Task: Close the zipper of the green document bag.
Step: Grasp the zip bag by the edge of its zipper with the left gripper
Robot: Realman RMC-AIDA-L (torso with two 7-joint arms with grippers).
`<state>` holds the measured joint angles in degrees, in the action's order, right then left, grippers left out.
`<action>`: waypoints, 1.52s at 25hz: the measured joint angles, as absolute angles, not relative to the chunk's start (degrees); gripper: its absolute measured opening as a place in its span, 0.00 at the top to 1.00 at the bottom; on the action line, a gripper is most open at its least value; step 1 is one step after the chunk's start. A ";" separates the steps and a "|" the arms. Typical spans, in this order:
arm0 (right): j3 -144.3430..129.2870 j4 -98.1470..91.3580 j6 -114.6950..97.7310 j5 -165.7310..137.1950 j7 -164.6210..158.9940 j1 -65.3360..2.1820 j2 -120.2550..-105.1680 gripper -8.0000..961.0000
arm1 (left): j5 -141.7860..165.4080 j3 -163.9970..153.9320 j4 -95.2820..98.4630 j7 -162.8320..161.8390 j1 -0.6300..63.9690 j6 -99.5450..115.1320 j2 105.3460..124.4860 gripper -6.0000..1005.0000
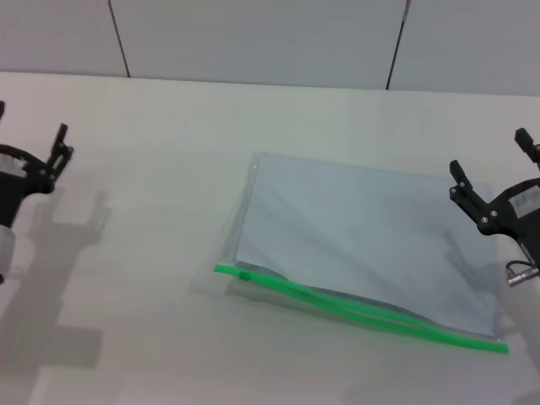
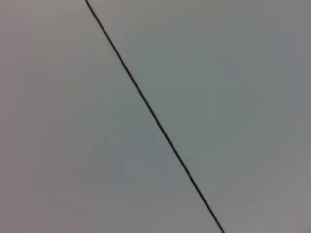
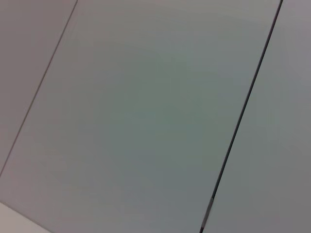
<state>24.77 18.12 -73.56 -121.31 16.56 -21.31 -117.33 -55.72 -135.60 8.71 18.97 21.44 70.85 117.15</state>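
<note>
The green document bag [image 1: 363, 240] lies flat on the white table, right of centre, pale blue-grey with paper inside. Its zipper [image 1: 363, 314] runs along the near long edge as a bright green strip. The two green strips part in the middle, so the bag's mouth gapes there. The small slider tab [image 1: 243, 274] sits at the strip's left end. My left gripper [image 1: 29, 122] hangs open at the far left, well away from the bag. My right gripper [image 1: 489, 156] hangs open above the bag's right edge. Neither holds anything.
The table [image 1: 152, 211] ends at a grey panelled wall [image 1: 253, 38] with dark seams behind. Both wrist views show only that wall: a dark seam [image 2: 150, 111] in the left one, another seam [image 3: 243, 107] in the right one.
</note>
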 joint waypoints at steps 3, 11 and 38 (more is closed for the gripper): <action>24.98 18.02 -73.55 -121.26 16.44 -21.33 -117.28 0.07 | -53.77 -138.19 8.54 18.96 21.30 69.45 117.15 0.16; 25.13 17.66 -73.50 -121.20 16.61 -21.38 -117.25 0.07 | -45.68 -147.25 8.69 21.31 21.43 67.29 117.17 0.17; 24.61 18.00 -73.97 -121.65 16.79 -21.71 -117.24 0.07 | -28.95 -149.07 11.17 30.33 23.04 64.07 117.34 0.17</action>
